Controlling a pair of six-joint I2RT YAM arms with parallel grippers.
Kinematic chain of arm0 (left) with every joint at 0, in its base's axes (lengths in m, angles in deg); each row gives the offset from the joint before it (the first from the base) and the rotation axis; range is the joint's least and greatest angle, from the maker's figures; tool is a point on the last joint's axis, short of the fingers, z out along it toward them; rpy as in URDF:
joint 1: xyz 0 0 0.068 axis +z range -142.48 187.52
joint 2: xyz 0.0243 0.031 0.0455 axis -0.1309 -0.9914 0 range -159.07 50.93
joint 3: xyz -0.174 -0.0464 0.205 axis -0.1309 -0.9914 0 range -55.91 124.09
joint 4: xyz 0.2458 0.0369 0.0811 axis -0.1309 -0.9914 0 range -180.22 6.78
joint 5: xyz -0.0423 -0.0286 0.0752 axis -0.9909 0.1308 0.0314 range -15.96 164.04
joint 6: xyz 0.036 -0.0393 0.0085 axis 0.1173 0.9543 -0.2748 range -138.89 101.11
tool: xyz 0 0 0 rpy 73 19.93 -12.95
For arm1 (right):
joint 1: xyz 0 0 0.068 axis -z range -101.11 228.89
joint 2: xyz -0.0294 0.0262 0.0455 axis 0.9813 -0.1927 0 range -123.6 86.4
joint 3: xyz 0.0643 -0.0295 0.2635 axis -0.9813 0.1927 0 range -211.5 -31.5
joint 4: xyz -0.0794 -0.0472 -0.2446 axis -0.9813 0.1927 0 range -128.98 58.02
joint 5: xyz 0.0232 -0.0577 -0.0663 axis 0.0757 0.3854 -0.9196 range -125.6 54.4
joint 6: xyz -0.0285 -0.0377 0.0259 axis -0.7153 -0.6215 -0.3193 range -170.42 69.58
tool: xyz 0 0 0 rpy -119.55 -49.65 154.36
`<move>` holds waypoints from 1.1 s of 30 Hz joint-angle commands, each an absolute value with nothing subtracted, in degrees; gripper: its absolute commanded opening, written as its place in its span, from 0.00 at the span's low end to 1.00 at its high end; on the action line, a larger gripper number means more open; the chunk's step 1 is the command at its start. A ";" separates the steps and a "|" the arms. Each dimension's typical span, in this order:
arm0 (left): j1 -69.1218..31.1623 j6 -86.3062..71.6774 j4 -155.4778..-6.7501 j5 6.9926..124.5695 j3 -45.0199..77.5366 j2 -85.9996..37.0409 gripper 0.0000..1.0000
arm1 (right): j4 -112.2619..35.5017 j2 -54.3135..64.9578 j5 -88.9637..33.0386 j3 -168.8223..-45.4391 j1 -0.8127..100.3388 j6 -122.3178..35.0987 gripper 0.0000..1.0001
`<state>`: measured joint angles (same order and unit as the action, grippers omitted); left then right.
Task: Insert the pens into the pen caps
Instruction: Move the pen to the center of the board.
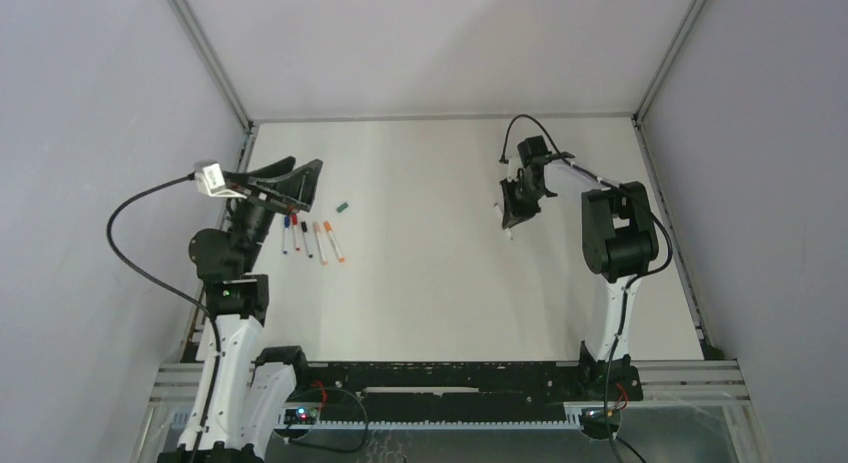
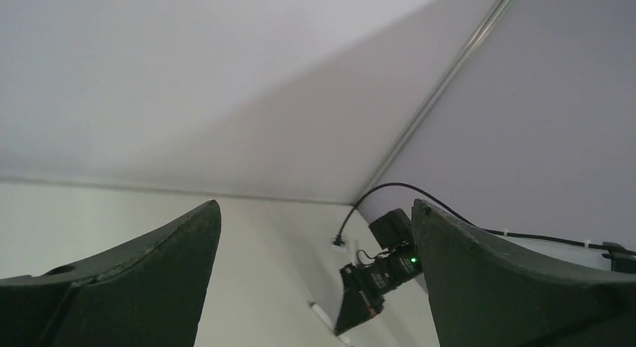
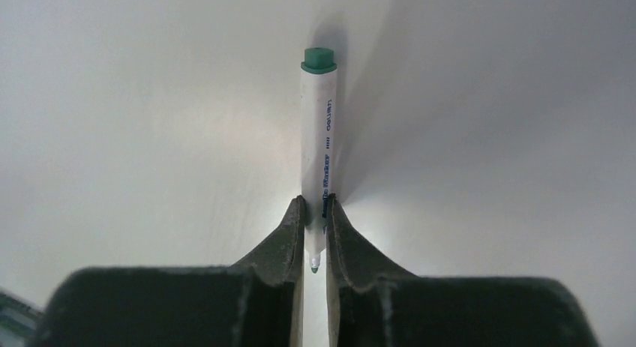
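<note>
Green pen (image 3: 318, 137): white barrel with printed lettering, a green end plug (image 3: 319, 59) at the far end and a small green nib (image 3: 313, 268) at the near end.
Pen position: pinched in the right hand (image 3: 315, 208) and lying across the fingertips, nearly flat along the worktop. The nib sticks out past the fingers on the near side. Whether the far end touches the worktop (image 1: 430, 283) cannot be told.
Handling: judged light and stiff. The smooth plastic is likely to slip or pivot under a light pinch, and the nib is the delicate part.
Hold point: the barrel, with the nib left free. In the present hold the nib is free, showing beyond the fingers.
Right hand: pressed together on the pen, close to its nib end.
Right arm (image 1: 620, 233): reached forward and inward, wrist bent so the hand points down at the worktop.
Green cap (image 1: 341, 207): lies on the worktop just ahead of the left hand (image 2: 315, 206), well apart from the right hand.
Other pens (image 1: 312, 239): a row of about five beside and below the left hand. Whether they are capped is too small to tell.
Left hand: spread wide, holding nothing.
Left arm (image 1: 235, 283): raised, hand roughly level and aimed across towards the right arm.
</note>
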<state>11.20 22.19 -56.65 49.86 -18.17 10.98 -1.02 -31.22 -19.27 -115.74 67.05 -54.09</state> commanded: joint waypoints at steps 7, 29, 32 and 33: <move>4.65 34.46 -49.60 47.51 -28.34 8.83 0.97 | -6.15 -22.74 -3.52 -107.48 60.35 -41.00 0.40; -29.07 2.09 -80.23 65.33 -0.18 -33.06 0.78 | 1.67 -6.07 26.15 -107.35 75.80 -68.96 0.45; -31.54 3.72 -88.34 66.89 8.83 -42.83 0.71 | 1.75 -6.22 25.54 -107.40 76.26 -69.09 0.46; -32.40 3.97 -89.73 67.16 11.20 -45.26 0.70 | 1.51 -6.50 25.79 -107.35 76.94 -68.61 0.46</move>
<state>-29.74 5.18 -79.88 63.63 1.67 -37.95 0.20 -7.99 23.25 -107.15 76.23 -65.54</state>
